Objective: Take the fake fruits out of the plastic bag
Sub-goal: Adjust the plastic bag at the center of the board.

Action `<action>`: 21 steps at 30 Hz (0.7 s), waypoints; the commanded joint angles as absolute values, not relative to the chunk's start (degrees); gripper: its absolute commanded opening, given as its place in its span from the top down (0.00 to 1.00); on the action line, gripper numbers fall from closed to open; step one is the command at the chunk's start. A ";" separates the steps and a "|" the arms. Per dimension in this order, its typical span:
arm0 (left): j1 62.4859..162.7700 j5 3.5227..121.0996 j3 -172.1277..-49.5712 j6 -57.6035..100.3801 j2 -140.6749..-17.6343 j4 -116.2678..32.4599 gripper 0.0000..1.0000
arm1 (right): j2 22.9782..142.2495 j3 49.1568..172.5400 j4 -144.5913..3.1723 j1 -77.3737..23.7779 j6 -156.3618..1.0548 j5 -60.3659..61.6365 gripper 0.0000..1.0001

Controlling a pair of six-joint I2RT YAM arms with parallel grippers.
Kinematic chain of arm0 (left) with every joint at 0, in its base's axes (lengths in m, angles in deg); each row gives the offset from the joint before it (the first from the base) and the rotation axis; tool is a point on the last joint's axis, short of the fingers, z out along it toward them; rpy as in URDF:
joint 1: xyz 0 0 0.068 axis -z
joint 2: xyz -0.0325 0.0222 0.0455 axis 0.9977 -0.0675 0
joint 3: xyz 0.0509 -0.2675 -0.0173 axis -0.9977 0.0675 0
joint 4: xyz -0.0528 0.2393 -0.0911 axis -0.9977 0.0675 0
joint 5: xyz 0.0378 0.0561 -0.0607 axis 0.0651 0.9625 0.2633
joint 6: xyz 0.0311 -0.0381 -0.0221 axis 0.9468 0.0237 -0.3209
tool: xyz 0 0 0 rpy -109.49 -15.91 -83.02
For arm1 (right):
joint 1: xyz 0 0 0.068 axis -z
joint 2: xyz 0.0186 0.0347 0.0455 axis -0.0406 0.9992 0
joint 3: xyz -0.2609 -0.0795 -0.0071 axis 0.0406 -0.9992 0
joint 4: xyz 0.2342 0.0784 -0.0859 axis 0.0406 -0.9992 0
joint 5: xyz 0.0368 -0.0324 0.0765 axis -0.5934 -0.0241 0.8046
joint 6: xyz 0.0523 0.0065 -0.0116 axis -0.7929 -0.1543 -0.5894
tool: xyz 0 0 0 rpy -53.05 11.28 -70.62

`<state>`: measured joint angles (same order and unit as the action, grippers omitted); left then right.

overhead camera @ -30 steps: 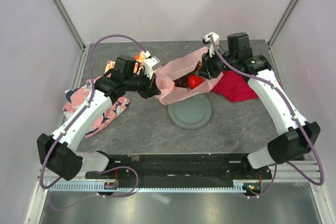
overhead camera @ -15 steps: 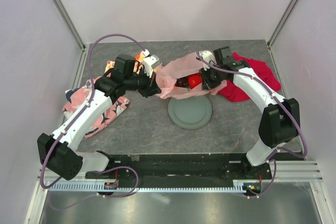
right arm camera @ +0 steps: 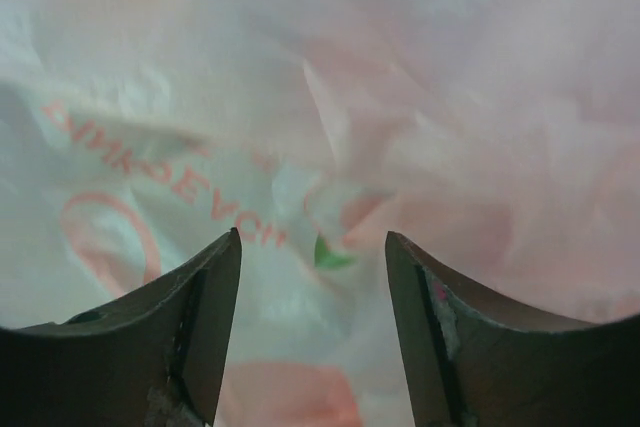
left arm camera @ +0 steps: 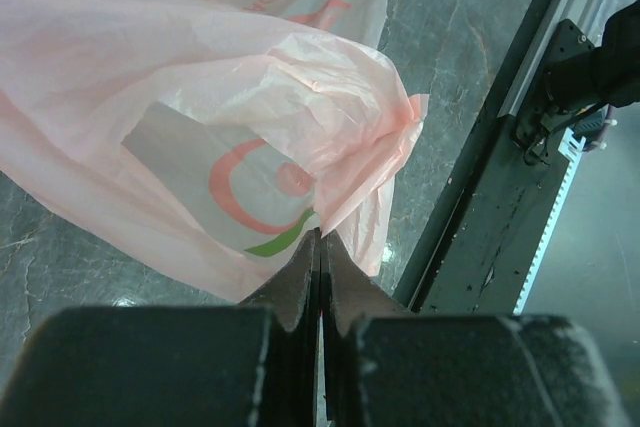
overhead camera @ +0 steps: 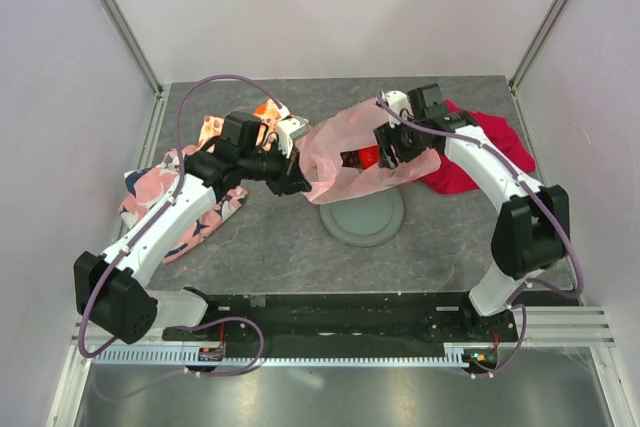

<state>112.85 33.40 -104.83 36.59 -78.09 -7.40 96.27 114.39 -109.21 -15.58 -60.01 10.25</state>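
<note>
Top external: we see plastic bag (overhead camera: 335, 152) mid-frame over counter (overhead camera: 270, 237), red fake fruit (overhead camera: 368, 156) showing thru it. L wrist: left gripper (left arm camera: 318, 239) closed, pinching bag edge. R wrist: right gripper (right arm camera: 312, 247) jaws apart, nothing held, facing bag.

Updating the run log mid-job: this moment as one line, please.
left fingers: shut on bag | right fingers: open, at bag | red fruit: inside bag

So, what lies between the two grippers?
In the top view, the bag spans from the left gripper to the right gripper, with a red fruit showing through it.
</note>
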 commanded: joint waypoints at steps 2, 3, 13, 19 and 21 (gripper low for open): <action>112.85 33.22 -107.93 35.34 -78.54 -10.01 0.98 | 103.12 121.34 -106.33 -16.57 -62.22 12.43 0.25; 112.76 33.39 -108.29 35.17 -79.15 -10.27 0.97 | 103.74 122.22 -105.80 -16.74 -62.49 11.90 0.23; 112.85 33.13 -110.31 35.52 -81.09 -10.44 0.97 | 111.21 127.41 -102.72 -19.46 -65.21 1.01 0.02; 112.76 33.04 -111.01 35.87 -81.88 -10.45 0.97 | 116.04 129.96 -101.67 -21.22 -64.78 -1.64 0.02; 112.76 33.22 -111.36 35.96 -82.32 -10.44 0.97 | 116.84 130.83 -101.49 -21.75 -64.60 -3.30 0.02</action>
